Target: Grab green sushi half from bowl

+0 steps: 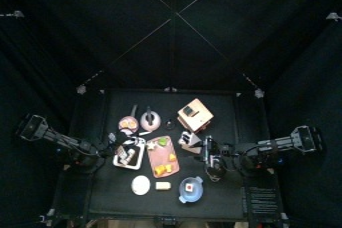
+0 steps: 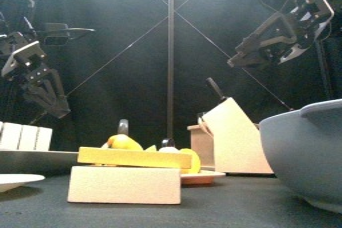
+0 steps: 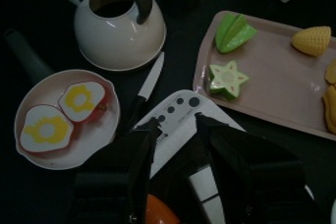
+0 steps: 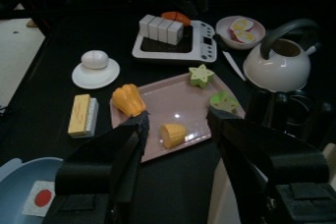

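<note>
The light-blue bowl [image 1: 182, 186] stands near the table's front edge, right of centre. It is large at the right in the front view [image 2: 307, 162] and also shows in the right wrist view [image 4: 19, 181]. In it lies a white piece with a red centre [image 4: 39, 197]; I cannot make out a green sushi half. My right gripper [image 1: 211, 157] hangs open and empty above the table behind the bowl; the right wrist view [image 4: 178, 159] shows its jaws apart. My left gripper [image 1: 120, 155] is open over the white toy cooktop [image 3: 178, 120].
A pink tray [image 4: 184, 115] in the middle holds an orange piece, a yellow wedge, a star slice [image 3: 230, 78] and a green leaf [image 3: 234, 31]. A white disc [image 1: 140, 184] and a yellow block [image 1: 163, 184] lie left of the bowl. A kettle [image 1: 147, 120], an egg plate [image 3: 59, 115] and a knife block [image 1: 195, 114] stand behind.
</note>
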You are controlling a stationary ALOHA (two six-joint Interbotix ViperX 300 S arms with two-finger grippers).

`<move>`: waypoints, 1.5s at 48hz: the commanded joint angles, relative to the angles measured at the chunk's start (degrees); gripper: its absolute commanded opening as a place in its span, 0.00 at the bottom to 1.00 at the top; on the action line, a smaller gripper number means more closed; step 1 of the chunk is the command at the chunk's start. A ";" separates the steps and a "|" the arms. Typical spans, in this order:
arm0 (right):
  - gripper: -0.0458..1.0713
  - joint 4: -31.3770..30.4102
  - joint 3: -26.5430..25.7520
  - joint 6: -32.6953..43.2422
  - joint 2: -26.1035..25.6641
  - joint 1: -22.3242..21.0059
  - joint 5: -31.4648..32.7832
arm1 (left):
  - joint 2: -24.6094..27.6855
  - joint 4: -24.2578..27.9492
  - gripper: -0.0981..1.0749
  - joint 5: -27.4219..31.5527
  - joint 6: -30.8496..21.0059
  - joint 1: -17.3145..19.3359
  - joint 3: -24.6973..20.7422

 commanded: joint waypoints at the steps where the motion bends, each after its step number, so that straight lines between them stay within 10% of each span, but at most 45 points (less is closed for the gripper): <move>1: 0.81 0.09 -0.97 -0.09 -0.09 0.09 -0.35 | -0.09 0.00 0.74 0.00 -0.09 -0.09 -0.62; 30: 0.81 2.46 -2.81 0.00 0.79 4.04 1.05 | -0.09 -0.09 0.74 0.00 -0.18 0.00 -0.26; 50: 0.81 18.11 -10.28 0.62 7.56 10.81 10.63 | -0.09 1.32 0.74 0.00 0.79 0.35 -0.79; 72: 0.81 38.41 -17.93 0.79 15.03 13.71 21.88 | -4.39 27.42 0.74 0.09 0.79 2.11 -7.03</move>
